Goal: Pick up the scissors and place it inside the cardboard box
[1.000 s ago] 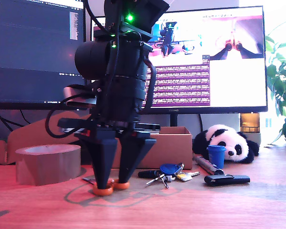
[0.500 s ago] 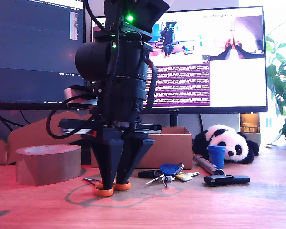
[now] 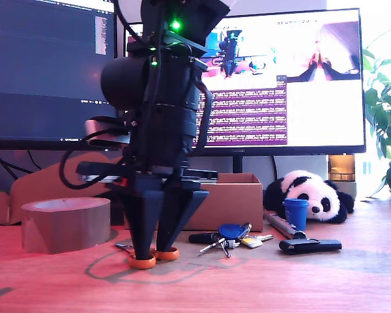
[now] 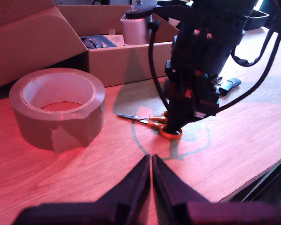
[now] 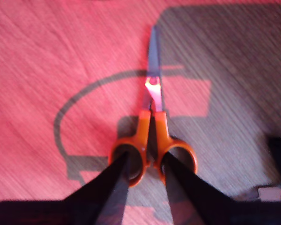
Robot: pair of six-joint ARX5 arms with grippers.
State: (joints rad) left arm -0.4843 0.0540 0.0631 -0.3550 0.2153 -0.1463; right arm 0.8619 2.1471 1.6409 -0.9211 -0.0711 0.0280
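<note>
Wooden tabletop (image 3: pixel 326 280), monitors behind — my second gripper (image 5: pixel 145 168) has a finger tip poked into each ring of the scissors (image 5: pixel 152 140), lower centre of the exterior view; my first gripper's (image 4: pixel 151 164) fingers are closed on nothing.

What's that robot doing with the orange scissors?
My second hand is down on the table with a fingertip poked into each orange ring of the scissors, which lie flat on the wood. The cardboard box they belong in waits just behind. My first hand is shut and hovers nearby, holding nothing, near the tape roll.
</note>
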